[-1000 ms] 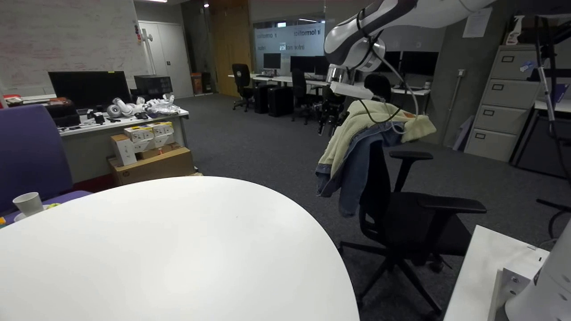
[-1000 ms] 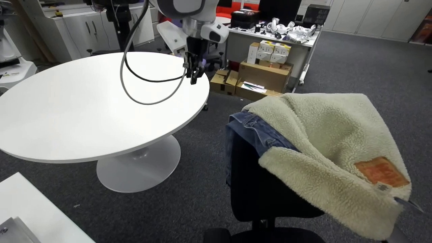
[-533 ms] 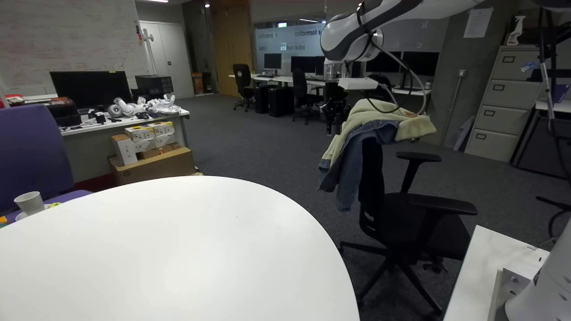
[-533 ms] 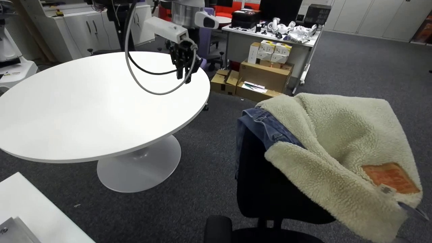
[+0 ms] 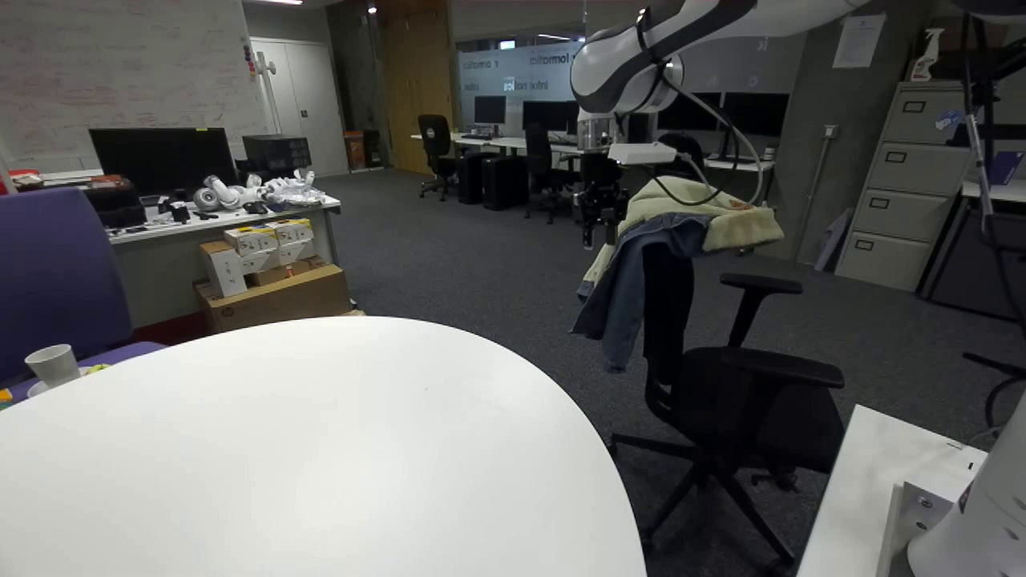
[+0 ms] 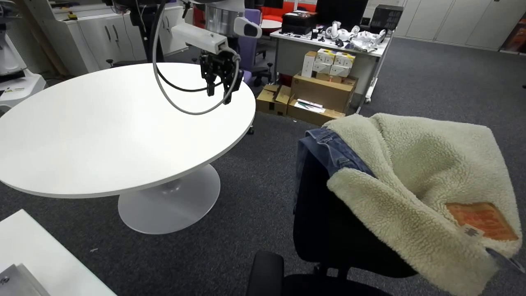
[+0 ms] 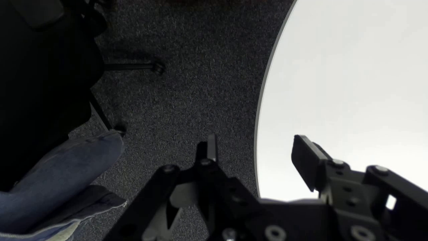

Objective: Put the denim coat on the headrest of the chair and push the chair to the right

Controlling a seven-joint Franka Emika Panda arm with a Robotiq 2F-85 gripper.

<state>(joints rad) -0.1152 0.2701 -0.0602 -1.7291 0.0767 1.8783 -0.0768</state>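
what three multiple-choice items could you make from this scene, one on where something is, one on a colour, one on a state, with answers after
1. Where is the coat?
A. on the table
B. over the chair's back
C. on the floor

2. What colour is the coat's lining?
A. black
B. red
C. cream

3. How is the gripper?
A. open, holding nothing
B. shut on the coat
C. shut and empty

1 B: both exterior views show it draped there.
2 C: the fleecy side is pale cream in both exterior views.
3 A: the wrist view shows its fingers well apart, with nothing gripped between them.
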